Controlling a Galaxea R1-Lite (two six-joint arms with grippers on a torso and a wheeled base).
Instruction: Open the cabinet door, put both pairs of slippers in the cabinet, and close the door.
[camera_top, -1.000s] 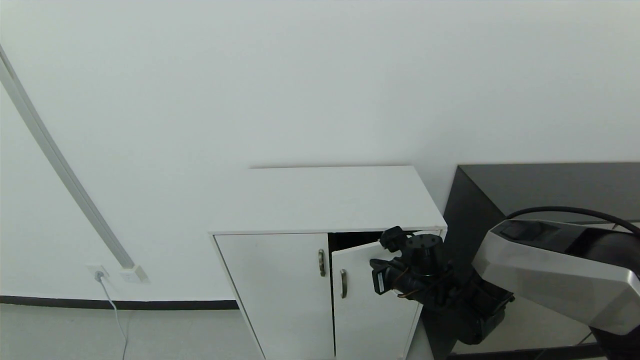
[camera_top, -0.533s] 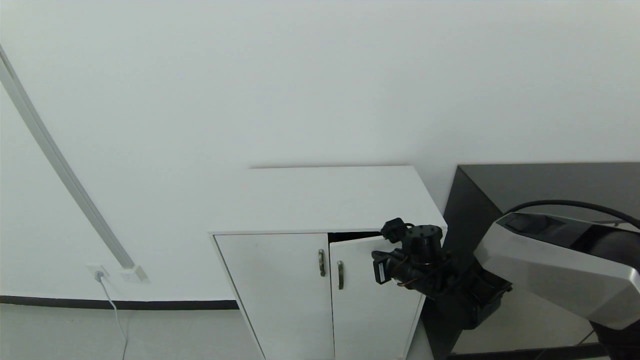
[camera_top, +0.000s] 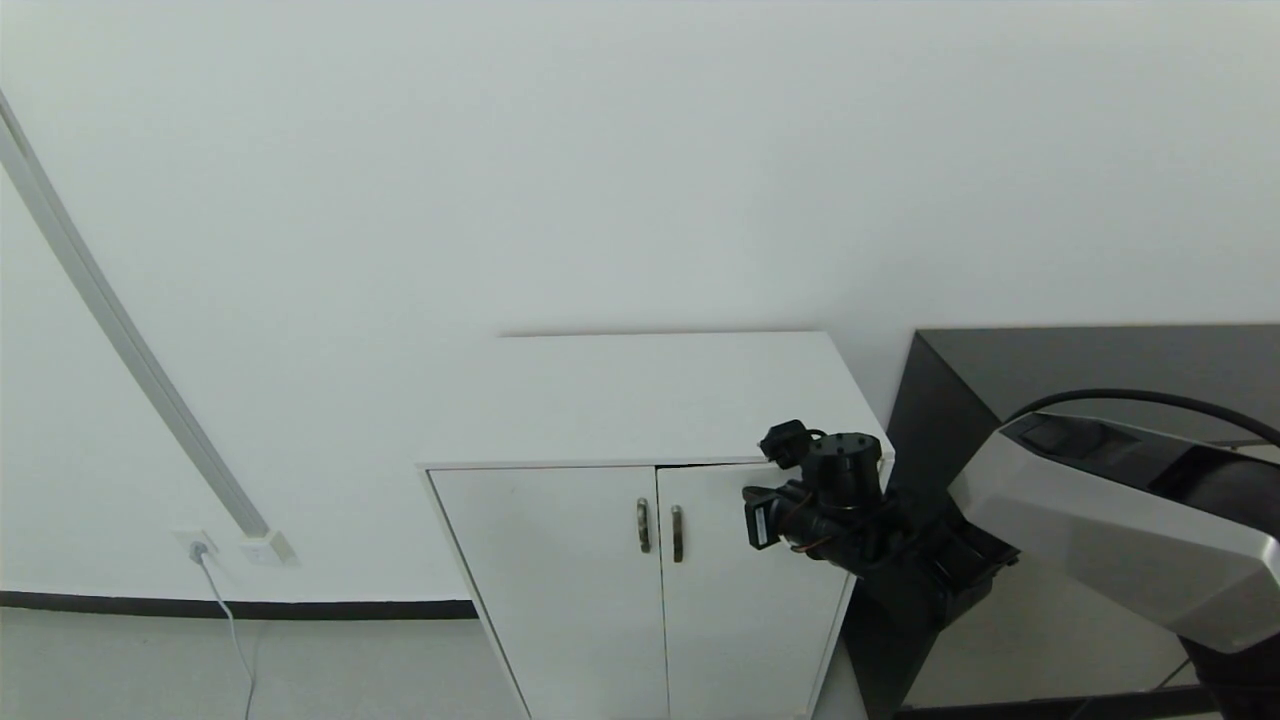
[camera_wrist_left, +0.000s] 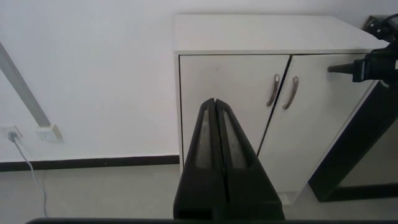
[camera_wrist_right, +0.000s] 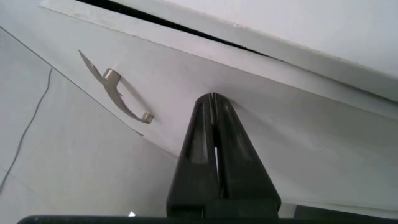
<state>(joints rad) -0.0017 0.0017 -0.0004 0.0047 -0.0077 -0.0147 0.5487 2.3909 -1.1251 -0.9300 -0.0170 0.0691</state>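
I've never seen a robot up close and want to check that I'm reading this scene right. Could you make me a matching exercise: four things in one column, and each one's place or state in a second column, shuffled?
Things:
1. right gripper
2. left gripper
3. wall socket
4. black table

Places or states:
A. low on the wall, left of the cabinet, with a cable plugged in
B. shut, tips against the right door
C. standing right of the cabinet
D. shut, in the air, apart from the cabinet

Pairs: 1-B, 2-D, 3-A, 4-C.
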